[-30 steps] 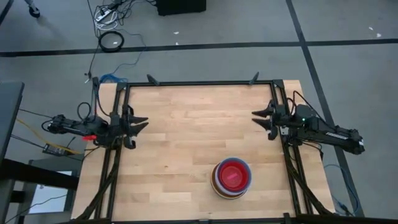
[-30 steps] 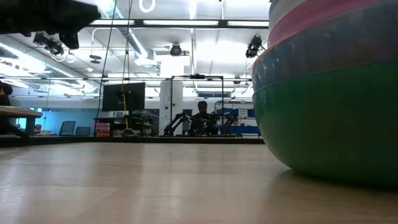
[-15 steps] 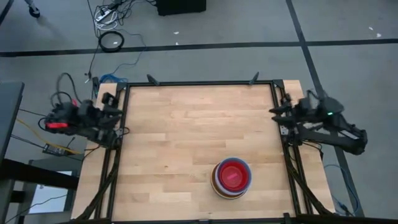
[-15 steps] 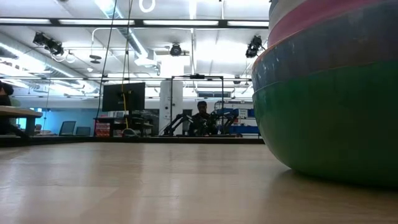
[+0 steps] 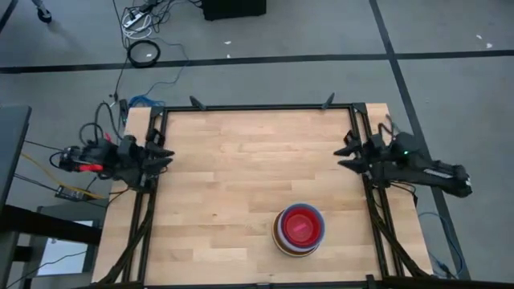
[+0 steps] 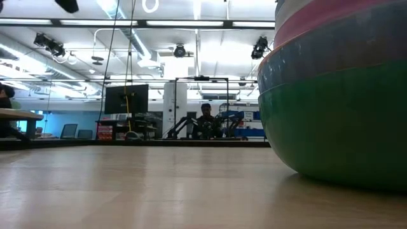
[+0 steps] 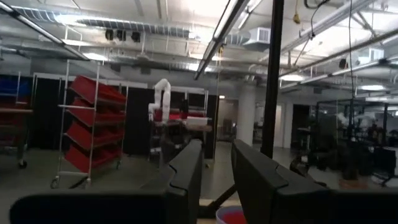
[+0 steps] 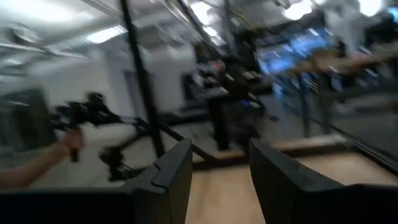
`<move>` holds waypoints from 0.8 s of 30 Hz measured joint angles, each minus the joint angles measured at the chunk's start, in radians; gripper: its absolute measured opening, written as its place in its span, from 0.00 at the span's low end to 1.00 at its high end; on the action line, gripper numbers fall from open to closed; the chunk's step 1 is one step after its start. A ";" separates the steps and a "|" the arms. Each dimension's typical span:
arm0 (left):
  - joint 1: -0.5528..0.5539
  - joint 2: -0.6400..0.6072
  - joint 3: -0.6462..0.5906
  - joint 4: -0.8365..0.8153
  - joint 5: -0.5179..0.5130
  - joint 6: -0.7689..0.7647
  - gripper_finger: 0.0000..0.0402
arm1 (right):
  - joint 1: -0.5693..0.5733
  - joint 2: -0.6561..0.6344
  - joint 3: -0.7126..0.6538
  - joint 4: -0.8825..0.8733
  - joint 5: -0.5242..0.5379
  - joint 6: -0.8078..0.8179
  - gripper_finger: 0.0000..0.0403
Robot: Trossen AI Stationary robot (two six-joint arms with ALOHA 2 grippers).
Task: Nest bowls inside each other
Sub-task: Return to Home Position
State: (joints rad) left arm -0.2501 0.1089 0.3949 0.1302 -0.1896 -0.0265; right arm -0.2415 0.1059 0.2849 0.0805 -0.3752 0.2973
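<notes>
The bowls (image 5: 299,229) stand nested in one stack on the wooden table, right of the middle and near the front edge, with a red bowl innermost. In the low view the stack (image 6: 337,121) fills the right side: its green bottom bowl rests on the table, with blue, pink and white walls above. My left gripper (image 5: 166,154) hovers open at the table's left edge, far from the stack. My right gripper (image 5: 340,157) hovers open at the right edge. In both wrist views the left gripper (image 7: 217,171) and the right gripper (image 8: 219,165) have nothing between their fingers.
Dark frame rails (image 5: 152,201) run along the table's left and right edges, and two clamps (image 5: 197,103) sit on the far edge. Bare wood (image 5: 241,160) lies between the grippers. Cables (image 5: 144,52) lie on the floor beyond. A person (image 6: 205,117) sits far off in the room.
Both grippers have risen and tipped upward, first drawing back over their own table edges, then coming a little way inward again. Their finger gaps look unchanged. The bowl stack has stayed where it was.
</notes>
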 joint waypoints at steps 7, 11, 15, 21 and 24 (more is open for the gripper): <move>0.000 -0.012 -0.129 0.114 -0.014 -0.027 0.24 | 0.055 -0.001 -0.223 0.307 0.007 0.057 0.37; 0.000 -0.013 -0.172 0.122 -0.072 -0.032 0.24 | 0.096 -0.001 -0.276 0.309 0.045 0.061 0.37; 0.000 -0.013 -0.226 0.160 -0.079 -0.030 0.24 | 0.144 0.001 -0.275 0.258 0.076 -0.005 0.37; 0.000 -0.013 -0.340 0.266 -0.080 -0.005 0.24 | 0.185 0.001 -0.276 0.165 0.174 -0.070 0.37; 0.000 -0.013 -0.383 0.312 -0.080 0.020 0.24 | 0.187 0.001 -0.276 0.140 0.198 -0.082 0.37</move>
State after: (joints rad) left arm -0.2497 0.0959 0.0123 0.4420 -0.2691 -0.0063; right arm -0.0540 0.1066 0.0093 0.2203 -0.1770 0.2157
